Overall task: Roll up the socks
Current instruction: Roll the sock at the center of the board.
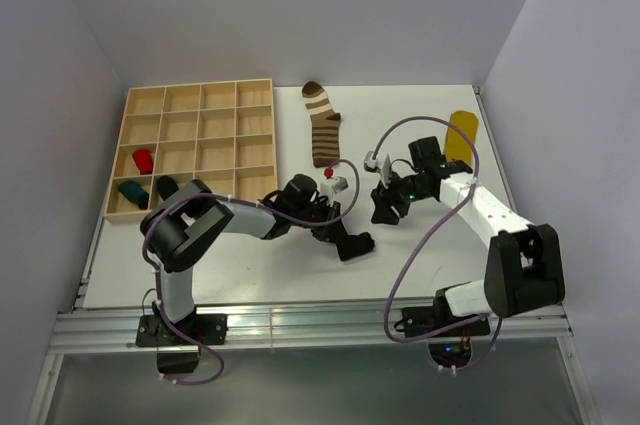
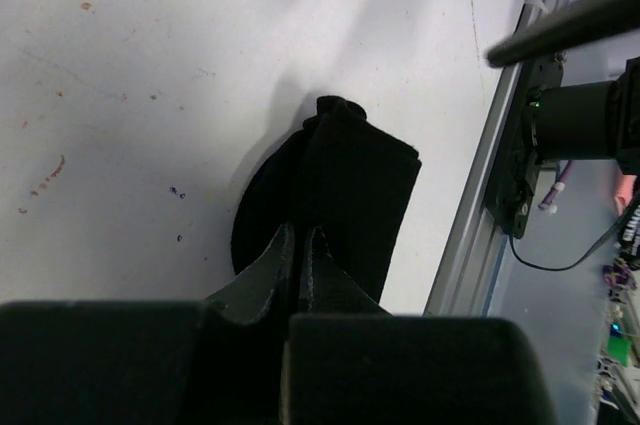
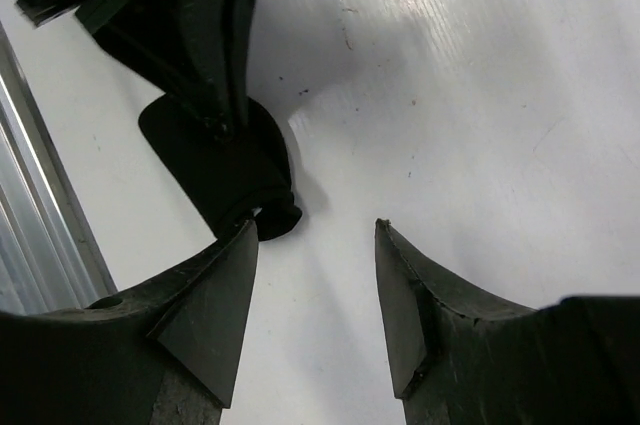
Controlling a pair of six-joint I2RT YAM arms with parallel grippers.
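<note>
A plain black sock (image 1: 356, 244) lies folded on the white table near the front middle. My left gripper (image 1: 338, 233) is shut on it; in the left wrist view the fingers (image 2: 278, 263) pinch the near end of the sock (image 2: 355, 185). My right gripper (image 1: 384, 209) is open and empty just right of it, its left fingertip (image 3: 236, 250) next to the sock's rolled edge (image 3: 225, 170). A brown-and-cream striped sock (image 1: 322, 125) lies flat at the back middle. A yellow sock (image 1: 460, 133) lies at the back right. The black sock with white cuff stripes is out of view.
A wooden compartment tray (image 1: 198, 97) stands at the back left, with a red roll (image 1: 142, 160), a green roll (image 1: 132, 190) and a dark roll (image 1: 166, 187) in its left cells. The table's aluminium front rail (image 2: 480, 225) runs close in front of the black sock.
</note>
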